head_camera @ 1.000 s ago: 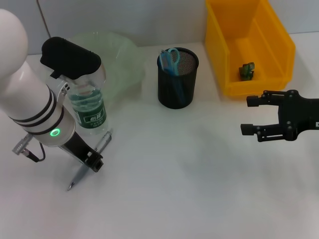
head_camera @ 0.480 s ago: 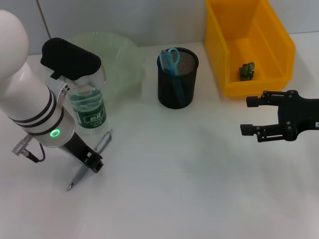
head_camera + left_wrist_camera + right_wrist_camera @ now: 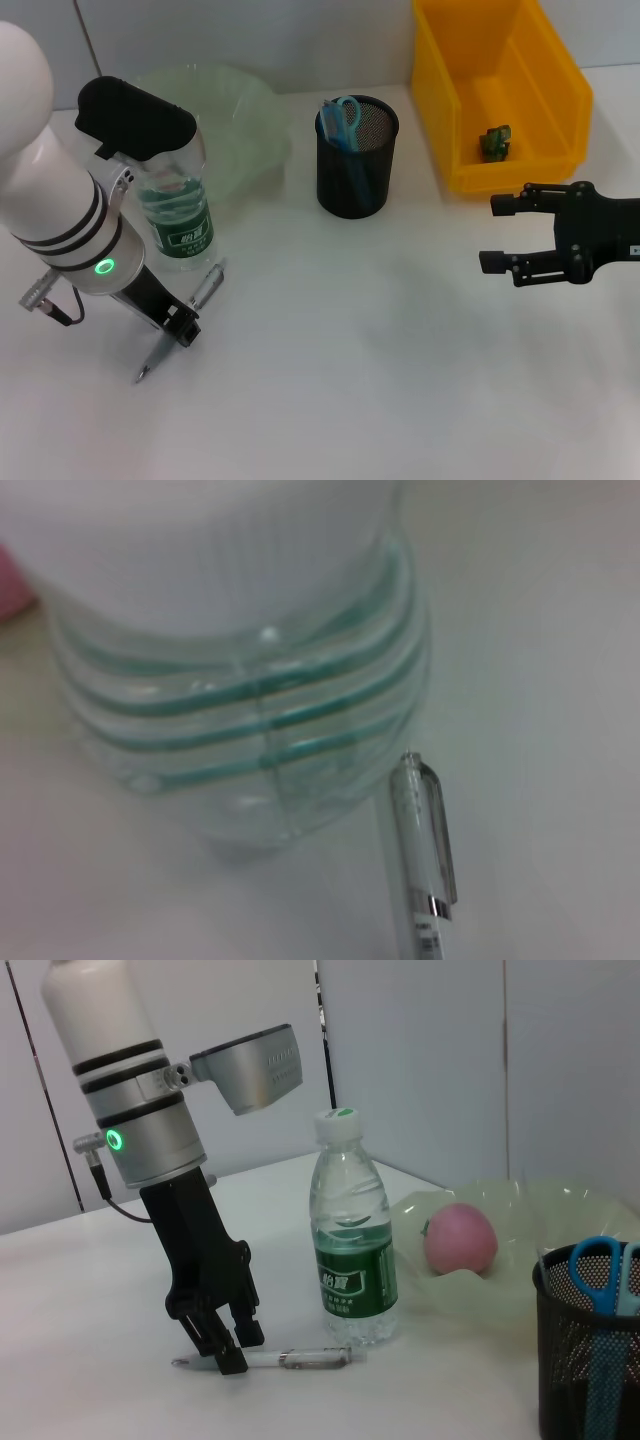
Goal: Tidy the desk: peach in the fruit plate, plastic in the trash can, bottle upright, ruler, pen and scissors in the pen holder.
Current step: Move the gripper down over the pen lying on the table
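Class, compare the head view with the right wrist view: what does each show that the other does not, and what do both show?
Only the head view shows the yellow bin with a small green item inside, and the right gripper, open. Only the right wrist view shows the peach in the plate and the bottle's cap. Both show the bottle, upright, the pen on the table, the left gripper at the pen, and the holder with scissors.

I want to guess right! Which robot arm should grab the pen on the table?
Probably the left. The left gripper is down at the pen, beside the bottle. The right gripper is open, far across the table near the yellow bin.
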Robot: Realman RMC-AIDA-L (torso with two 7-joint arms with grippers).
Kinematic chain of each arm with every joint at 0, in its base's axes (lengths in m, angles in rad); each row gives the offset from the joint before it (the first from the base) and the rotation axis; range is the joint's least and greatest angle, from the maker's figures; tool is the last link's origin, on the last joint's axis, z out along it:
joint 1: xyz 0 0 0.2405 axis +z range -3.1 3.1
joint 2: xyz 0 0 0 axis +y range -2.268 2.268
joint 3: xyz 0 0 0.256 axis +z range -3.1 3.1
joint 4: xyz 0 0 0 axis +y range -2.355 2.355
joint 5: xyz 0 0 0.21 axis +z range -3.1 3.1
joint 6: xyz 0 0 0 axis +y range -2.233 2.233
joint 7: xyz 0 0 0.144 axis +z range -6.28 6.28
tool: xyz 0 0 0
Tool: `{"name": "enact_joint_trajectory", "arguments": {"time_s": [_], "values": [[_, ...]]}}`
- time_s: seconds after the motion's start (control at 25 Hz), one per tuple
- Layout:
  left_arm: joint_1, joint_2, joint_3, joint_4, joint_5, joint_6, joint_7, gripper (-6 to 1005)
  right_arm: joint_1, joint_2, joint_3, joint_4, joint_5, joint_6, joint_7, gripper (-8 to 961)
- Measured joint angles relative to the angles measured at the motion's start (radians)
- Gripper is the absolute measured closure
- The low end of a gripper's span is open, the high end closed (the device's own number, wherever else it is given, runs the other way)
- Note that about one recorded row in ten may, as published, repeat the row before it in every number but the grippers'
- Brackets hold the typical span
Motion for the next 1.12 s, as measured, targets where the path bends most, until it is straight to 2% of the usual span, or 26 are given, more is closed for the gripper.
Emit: {"name": "enact_joint_trajectory", "arguments": {"time_s": [1.12], "values": [[-0.026,0.000,-0.010,-0.070,-0.009,-0.021,0.051,731,-0.002,0.007,-0.005,-0.002,0.000,0.001,0.007,122]]}}
